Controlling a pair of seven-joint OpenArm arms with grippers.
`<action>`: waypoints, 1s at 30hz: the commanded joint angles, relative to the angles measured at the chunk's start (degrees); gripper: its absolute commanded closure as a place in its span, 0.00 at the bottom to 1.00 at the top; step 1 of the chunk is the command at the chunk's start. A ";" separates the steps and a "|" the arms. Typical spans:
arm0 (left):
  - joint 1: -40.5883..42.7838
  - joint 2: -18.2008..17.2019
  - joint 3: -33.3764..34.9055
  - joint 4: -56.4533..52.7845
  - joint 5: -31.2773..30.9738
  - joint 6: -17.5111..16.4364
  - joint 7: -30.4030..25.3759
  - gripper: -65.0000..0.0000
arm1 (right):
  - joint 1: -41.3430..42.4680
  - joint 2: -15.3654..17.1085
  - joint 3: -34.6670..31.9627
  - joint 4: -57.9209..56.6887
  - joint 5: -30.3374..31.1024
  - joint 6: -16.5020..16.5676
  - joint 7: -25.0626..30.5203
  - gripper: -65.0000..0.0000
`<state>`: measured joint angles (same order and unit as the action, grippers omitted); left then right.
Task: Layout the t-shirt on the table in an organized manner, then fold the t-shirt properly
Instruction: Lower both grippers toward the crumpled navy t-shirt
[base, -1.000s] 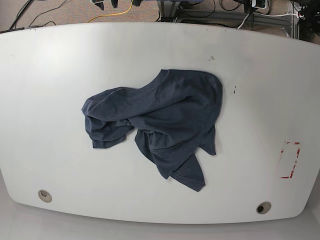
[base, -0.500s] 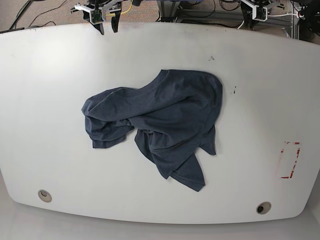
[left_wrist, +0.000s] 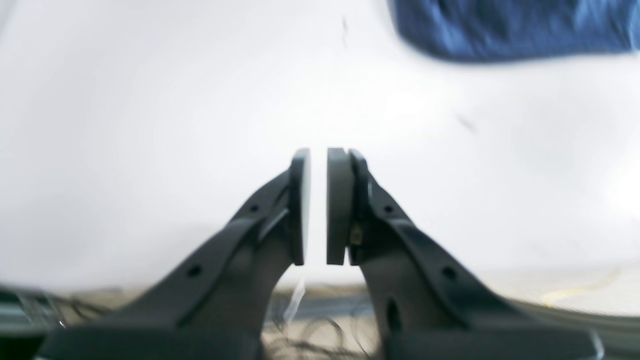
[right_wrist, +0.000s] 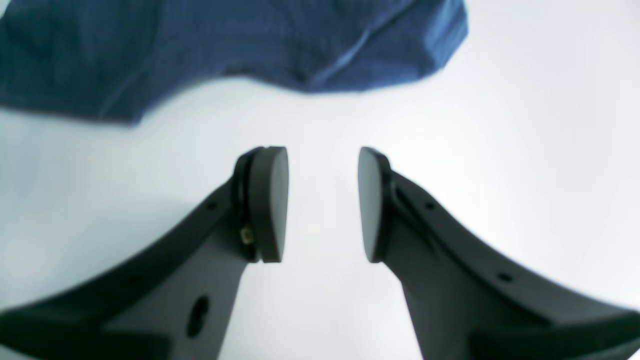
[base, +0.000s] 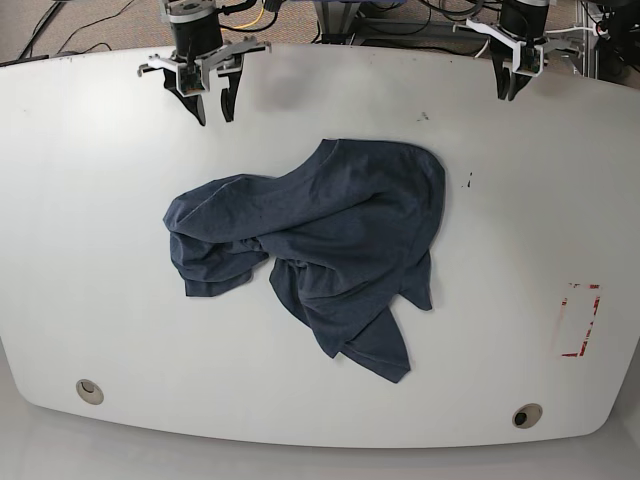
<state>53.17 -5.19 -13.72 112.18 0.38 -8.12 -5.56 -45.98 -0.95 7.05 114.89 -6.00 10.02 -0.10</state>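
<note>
Base view: crumpled t-shirt on white table.

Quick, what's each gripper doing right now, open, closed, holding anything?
Left gripper: shut, only a sliver between the pads, holding nothing.
Right gripper: open, empty, above the table, short of the t-shirt.

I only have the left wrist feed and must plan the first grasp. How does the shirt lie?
Observer: The t-shirt lies crumpled mid-table, not spread.
Operator: Is the other gripper holding it?
Observer: No. The right gripper is open and empty, over bare table short of the cloth.
Operator: And where are the two arms?
Observer: Both are at the far edge in the base view: the left gripper on its right side, shut and empty, the right gripper on its left side.
</note>
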 joint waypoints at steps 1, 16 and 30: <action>-1.52 -0.74 -0.04 1.18 -0.07 0.25 -0.72 0.92 | 2.15 0.12 0.03 0.85 0.15 -0.22 -0.03 0.66; -13.30 -0.92 1.28 1.09 -0.25 0.25 3.85 0.56 | 14.81 -0.50 0.03 1.11 0.51 -0.22 -13.22 0.66; -16.55 -2.94 4.53 1.18 -0.07 0.16 3.94 0.56 | 22.55 -2.52 1.87 0.85 11.93 -0.22 -24.91 0.49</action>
<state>36.82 -8.10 -9.21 112.22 0.38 -7.88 0.08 -24.34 -3.36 8.62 114.67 4.32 10.02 -26.30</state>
